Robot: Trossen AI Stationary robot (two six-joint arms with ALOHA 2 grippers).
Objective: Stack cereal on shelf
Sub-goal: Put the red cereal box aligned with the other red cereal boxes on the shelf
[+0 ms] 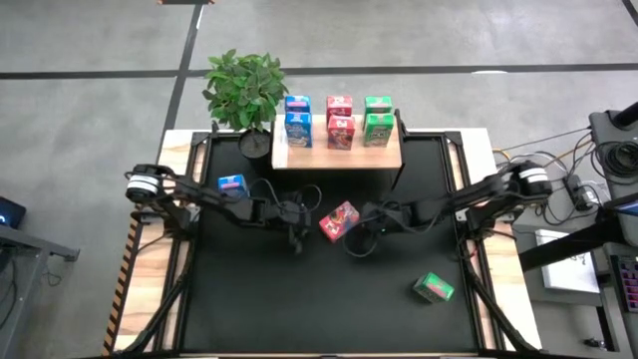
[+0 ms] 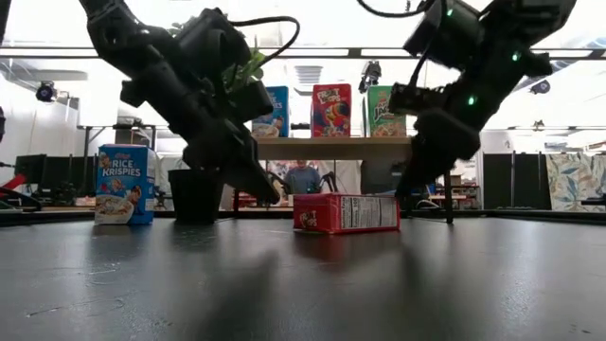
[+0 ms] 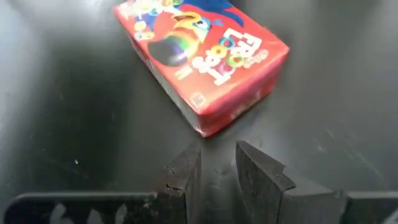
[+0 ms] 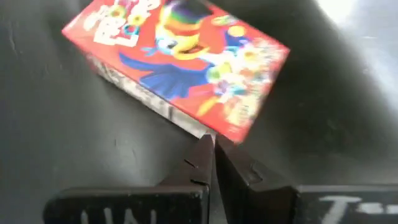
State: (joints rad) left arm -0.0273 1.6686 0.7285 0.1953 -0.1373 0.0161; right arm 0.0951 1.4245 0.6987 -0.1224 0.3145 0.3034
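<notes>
Near the middle of the black mat (image 1: 249, 299), a red carton (image 1: 339, 220) lies flat on its broad face, well short of the shelf (image 1: 337, 155); its long axis runs slantwise across the table, neither square to the shelf nor in line with either arm; both grippers flank it, the left gripper (image 1: 296, 237) off one end and the right gripper (image 1: 364, 242) off the other, each just beside it and neither touching it; in the left wrist view one corner of the carton points at the narrow gap between the left fingers, which stand slightly apart and empty; in the right wrist view the right fingers are pressed together with nothing between them, their tips close to the carton's edge; the two arms look about equally near, though the left one, being parted, seems to me the readier to take hold once it widens; a shut right gripper could only push or steady the box; farther out, a blue carton (image 1: 232, 184) stands near the left arm and a green carton (image 1: 435, 288) lies near the right front of the mat; six cartons already stand on the shelf, beside a potted plant (image 1: 245, 92).
</notes>
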